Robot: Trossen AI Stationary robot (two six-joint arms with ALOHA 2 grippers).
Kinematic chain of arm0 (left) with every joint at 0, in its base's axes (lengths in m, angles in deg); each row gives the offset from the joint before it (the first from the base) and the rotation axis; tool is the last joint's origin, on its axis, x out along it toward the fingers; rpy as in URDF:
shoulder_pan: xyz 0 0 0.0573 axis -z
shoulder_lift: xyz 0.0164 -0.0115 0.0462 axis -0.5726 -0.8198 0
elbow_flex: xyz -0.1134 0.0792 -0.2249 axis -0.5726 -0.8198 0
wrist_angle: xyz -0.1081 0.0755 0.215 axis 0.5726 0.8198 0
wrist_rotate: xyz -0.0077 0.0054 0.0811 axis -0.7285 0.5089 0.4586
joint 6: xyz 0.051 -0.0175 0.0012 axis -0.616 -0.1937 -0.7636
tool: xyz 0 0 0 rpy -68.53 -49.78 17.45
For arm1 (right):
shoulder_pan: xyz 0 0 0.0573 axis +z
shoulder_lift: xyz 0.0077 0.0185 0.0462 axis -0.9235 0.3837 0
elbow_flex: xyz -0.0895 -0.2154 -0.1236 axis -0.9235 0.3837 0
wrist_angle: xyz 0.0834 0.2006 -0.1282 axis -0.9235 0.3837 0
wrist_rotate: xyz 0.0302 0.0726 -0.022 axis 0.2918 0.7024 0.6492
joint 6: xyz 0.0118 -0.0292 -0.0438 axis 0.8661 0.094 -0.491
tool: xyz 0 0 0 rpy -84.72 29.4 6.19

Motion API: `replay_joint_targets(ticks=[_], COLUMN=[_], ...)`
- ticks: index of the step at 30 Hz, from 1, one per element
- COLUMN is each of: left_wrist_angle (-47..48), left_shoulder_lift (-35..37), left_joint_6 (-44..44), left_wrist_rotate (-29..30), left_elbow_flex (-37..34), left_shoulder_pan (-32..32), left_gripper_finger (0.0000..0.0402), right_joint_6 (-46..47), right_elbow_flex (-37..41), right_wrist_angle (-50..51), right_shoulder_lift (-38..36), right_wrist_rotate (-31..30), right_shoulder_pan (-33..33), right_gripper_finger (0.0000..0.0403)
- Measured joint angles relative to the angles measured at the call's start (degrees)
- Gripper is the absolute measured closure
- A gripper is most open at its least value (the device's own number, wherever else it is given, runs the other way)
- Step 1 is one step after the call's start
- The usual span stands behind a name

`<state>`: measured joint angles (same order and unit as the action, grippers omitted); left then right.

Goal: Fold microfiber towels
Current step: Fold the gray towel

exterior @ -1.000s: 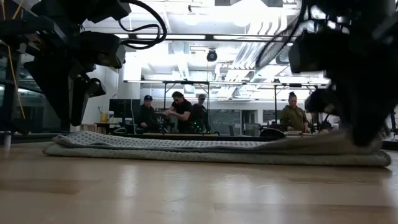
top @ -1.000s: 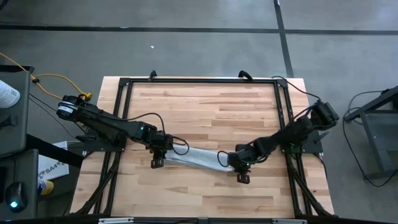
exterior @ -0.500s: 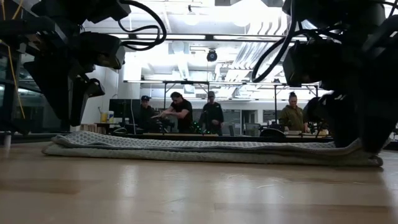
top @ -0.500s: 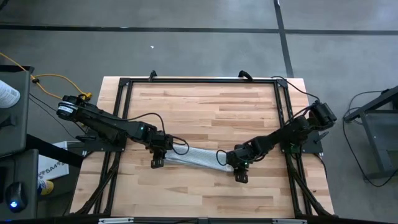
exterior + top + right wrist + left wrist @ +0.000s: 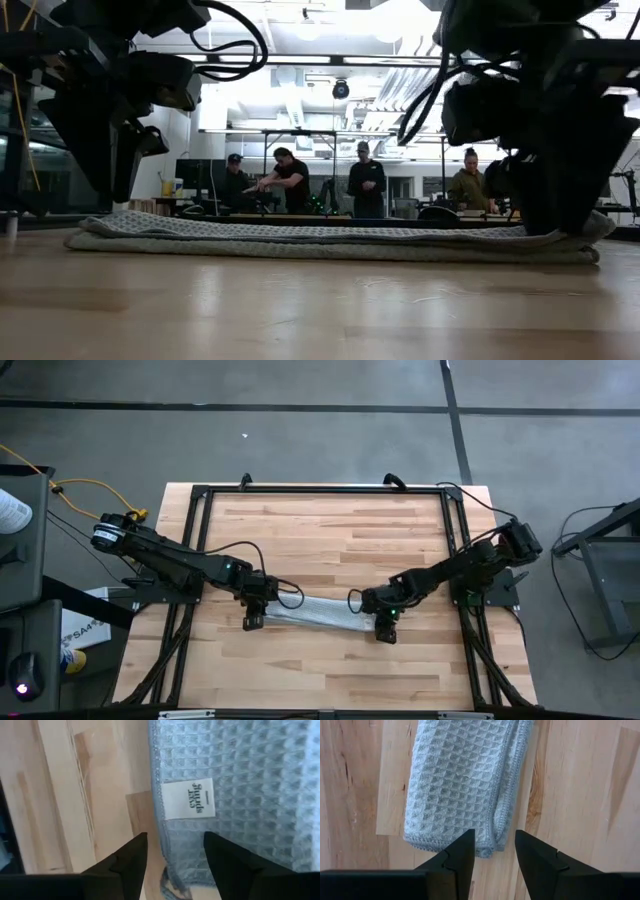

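Your left gripper (image 5: 494, 851) hovering over the wooden table (image 5: 580, 785), fingers (image 5: 462, 852) parted, the folded waffle-weave towel (image 5: 462, 782) end just beyond them, its hemmed edge between the tips

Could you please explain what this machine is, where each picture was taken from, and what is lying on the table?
These are two dark robot arms working at a wooden table. One picture looks straight down from above, one looks level across the tabletop, and two come from cameras on the wrists. On the table lies a light grey towel, folded into a long narrow strip. The left gripper hangs over one end, jaws apart, holding nothing. The right gripper is at the other end, near the towel's white label, jaws open. People stand in the room behind.
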<state>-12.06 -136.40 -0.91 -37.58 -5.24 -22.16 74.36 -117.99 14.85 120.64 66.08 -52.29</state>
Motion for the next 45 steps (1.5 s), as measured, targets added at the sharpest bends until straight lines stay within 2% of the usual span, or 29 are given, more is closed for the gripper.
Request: replay_joint_targets(ticks=[12,17,26,31,34,37,43,45], left_wrist_angle=[0.1,0.2,0.1,0.0,0.0,0.0,0.0,0.0], left_shoulder_lift=[0.0,-0.8,-5.2,-5.4,-5.4,-5.4,-5.4,-5.4], left_joint_6=[-2.7,-6.1,-9.8,-9.8,-9.8,-9.8,-9.8,-9.8], left_wrist_rotate=[2.1,3.8,6.0,6.4,6.4,6.4,6.4,6.4], left_elbow_flex=[0.0,0.1,0.1,0.1,0.1,0.1,0.1,0.1], left_shoulder_pan=[0.0,0.0,0.0,0.0,0.0,0.0,0.0,0.0], left_gripper_finger=[0.026,0.0261,0.0263,0.0305,0.0351,0.0392,0.039,0.0397], right_joint_6=[-0.2,-0.2,0.3,0.5,0.5,0.9,1.5,1.7], right_elbow_flex=[0.0,0.0,0.0,0.0,0.0,0.0,0.0,0.0], right_wrist_angle=[-0.1,-0.2,-0.2,-0.2,-0.2,-0.2,-0.2,-0.2], right_shoulder_lift=[-0.2,-0.2,-0.2,-0.2,-0.2,-0.2,-0.2,-0.2], right_wrist_rotate=[7.7,7.6,3.1,2.2,1.8,1.6,1.6,0.8], right_shoulder_pan=[-5.5,-5.9,-5.9,-5.9,-5.9,-5.9,-5.9,-5.8], right_gripper_finger=[0.0215,0.0215,0.0215,0.0221,0.0246,0.0287,0.0386,0.0395])
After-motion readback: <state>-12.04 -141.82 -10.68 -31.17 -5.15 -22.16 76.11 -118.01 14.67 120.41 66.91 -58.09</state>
